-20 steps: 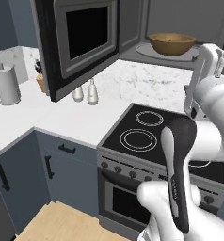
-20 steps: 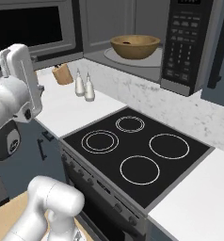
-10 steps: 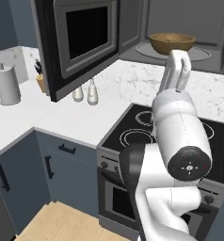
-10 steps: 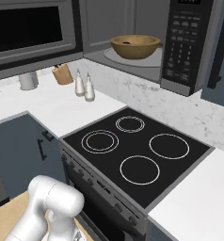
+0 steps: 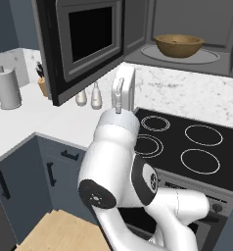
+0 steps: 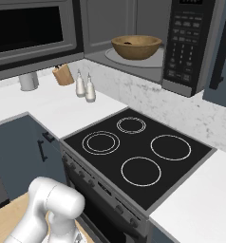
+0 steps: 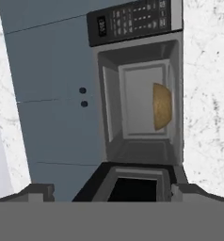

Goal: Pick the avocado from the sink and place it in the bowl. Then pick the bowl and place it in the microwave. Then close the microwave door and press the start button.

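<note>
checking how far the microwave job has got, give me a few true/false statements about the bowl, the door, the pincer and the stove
1. The bowl sits inside the microwave on the turntable. True.
2. The microwave door is shut. False: it stands swung wide open to the left.
3. The pincer is clamped on the bowl. False: its jaws are open and hold nothing; the bowl is well away from it, inside the cavity.
4. The stove has four ring burners with nothing on them. True.
5. Two small shakers stand on the counter left of the stove. True.
6. The hand view looks away from the microwave. False: it faces the open cavity and the bowl.
</note>
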